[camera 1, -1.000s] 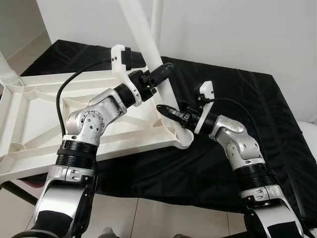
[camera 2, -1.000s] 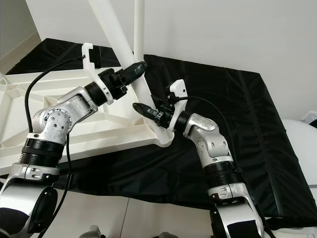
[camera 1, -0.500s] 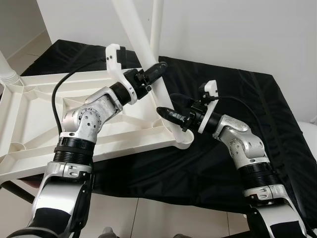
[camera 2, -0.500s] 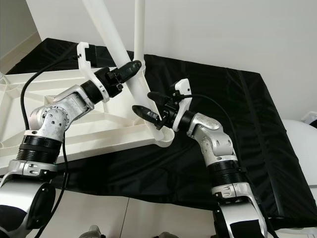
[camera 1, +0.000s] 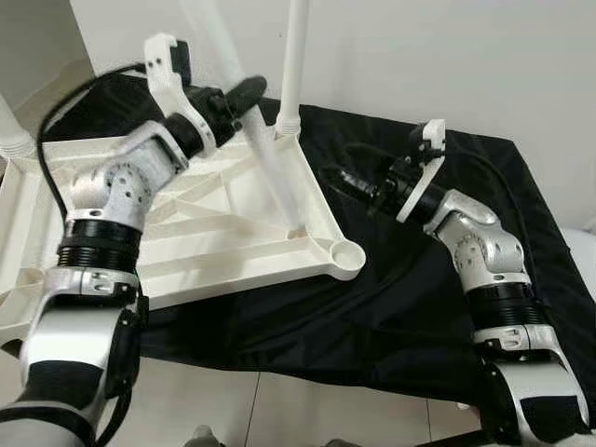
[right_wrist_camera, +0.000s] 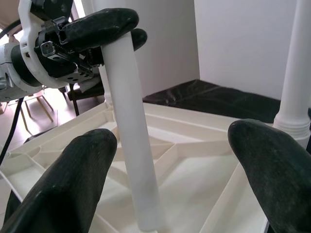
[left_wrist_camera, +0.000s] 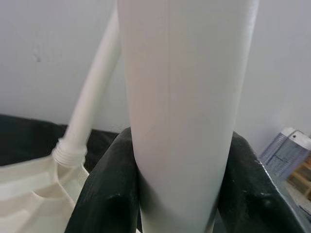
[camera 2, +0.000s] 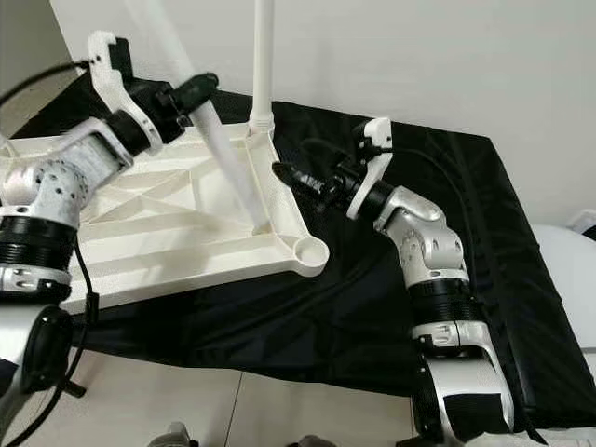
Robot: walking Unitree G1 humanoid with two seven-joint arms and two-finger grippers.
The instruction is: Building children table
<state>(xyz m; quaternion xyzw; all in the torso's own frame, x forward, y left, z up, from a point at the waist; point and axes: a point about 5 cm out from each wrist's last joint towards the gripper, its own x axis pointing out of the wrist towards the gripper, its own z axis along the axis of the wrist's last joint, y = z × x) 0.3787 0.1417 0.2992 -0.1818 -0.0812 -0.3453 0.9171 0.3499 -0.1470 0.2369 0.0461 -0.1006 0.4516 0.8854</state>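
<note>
The white table top [camera 1: 186, 233] lies upside down on a black padded surface. One white leg [camera 1: 294, 65] stands upright, screwed into its far corner. My left gripper [camera 1: 244, 93] is shut on a second, loose leg [camera 1: 270, 168] that leans steeply, its lower end hanging free above the frame beside the empty near corner socket [camera 1: 346, 250]. The left wrist view has this leg [left_wrist_camera: 184, 97] clamped between both black fingers [left_wrist_camera: 109, 194]. My right gripper [camera 1: 340, 177] hovers open to the right of the table top, above the black surface, its fingers [right_wrist_camera: 92, 160] spread wide and holding nothing.
The black padded surface [camera 1: 419, 298] extends right and toward me, ending at a tiled floor [camera 1: 279, 410]. A white wall rises behind. Another white leg [camera 1: 14, 140] stands at the far left. A white rounded object [camera 1: 582, 242] sits at the right edge.
My left gripper swung up and to the left with the leg, whose lower end left the near corner socket. My right gripper opened and drew back to the right, away from that leg.
</note>
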